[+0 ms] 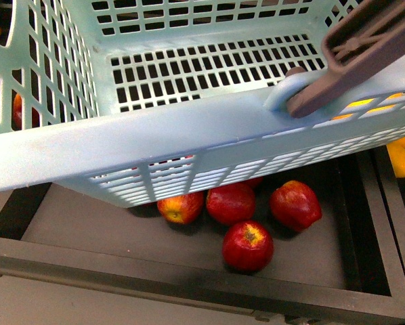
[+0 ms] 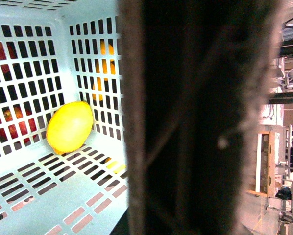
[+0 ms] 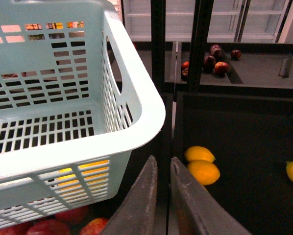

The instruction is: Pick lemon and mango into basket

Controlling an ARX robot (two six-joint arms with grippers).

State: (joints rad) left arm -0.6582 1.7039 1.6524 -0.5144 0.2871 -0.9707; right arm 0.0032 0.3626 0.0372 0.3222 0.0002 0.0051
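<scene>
lemon [image 2: 69, 126] sits in a corner of the basket [image 1: 155, 135], on the slotted floor and against both walls. The front view doesn't show it, since the near wall hides that corner. The basket is tilted, and its near rim cuts across the whole frame. The brown-grey handle [image 1: 365, 47] lies over the rim at right. Below is a dark tray [image 1: 189, 274] with red apples [image 1: 248, 245], some part-hidden under the basket.

right gripper [image 3: 162, 164]: fingers pressed almost together, nothing between them. It is just right of the basket's rounded corner, above the black divider [image 3: 168, 127]. Right of that, two orange-yellow fruits [image 3: 203, 172] touch each other, with open dark floor around them. A third is cut off at the frame edge.

left gripper: a wide dark blur fills mid-frame in its wrist view, so I can't tell its state.
</scene>
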